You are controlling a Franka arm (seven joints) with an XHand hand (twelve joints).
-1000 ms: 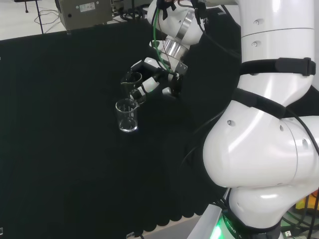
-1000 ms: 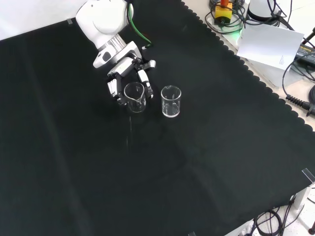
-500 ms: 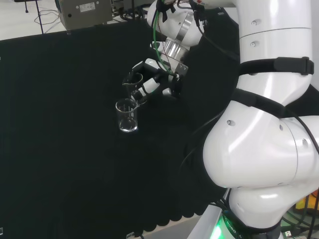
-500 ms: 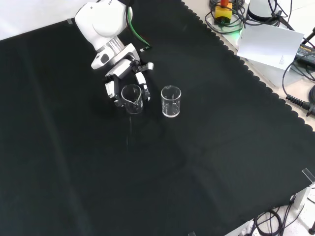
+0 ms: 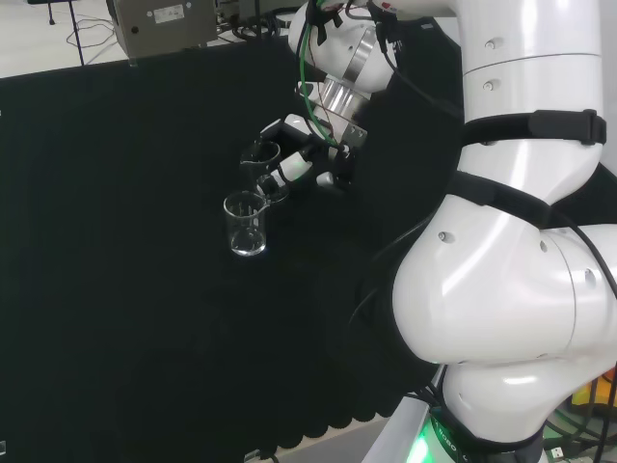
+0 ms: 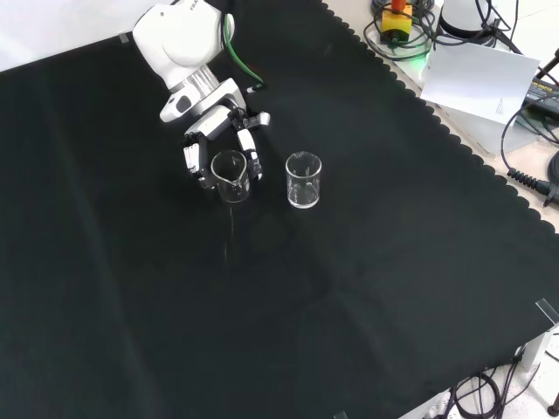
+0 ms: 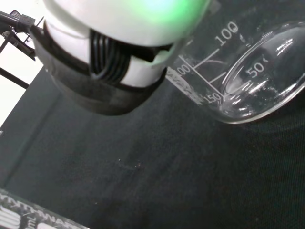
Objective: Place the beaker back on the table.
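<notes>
We note the black cloth point(image 6: 367, 288) covering the bench, with cables and a grey box beyond its edges. We count two clear beakers: one free-standing beaker point(image 6: 303, 180) on the cloth, and beside it the held beaker point(image 6: 230, 175), with the hand point(image 6: 218, 140) and its fingers point(image 6: 190, 161) curled round it.

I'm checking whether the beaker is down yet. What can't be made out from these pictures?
- Held beaker, front view: the hand curls round it; whether its base touches the cloth cannot be told.
- Same beaker, head view: fingers cover its lower part.
- Wrist view: a blurred white part of the hand hides the grip on the beaker.
- Second beaker: contents too clear to tell.
</notes>
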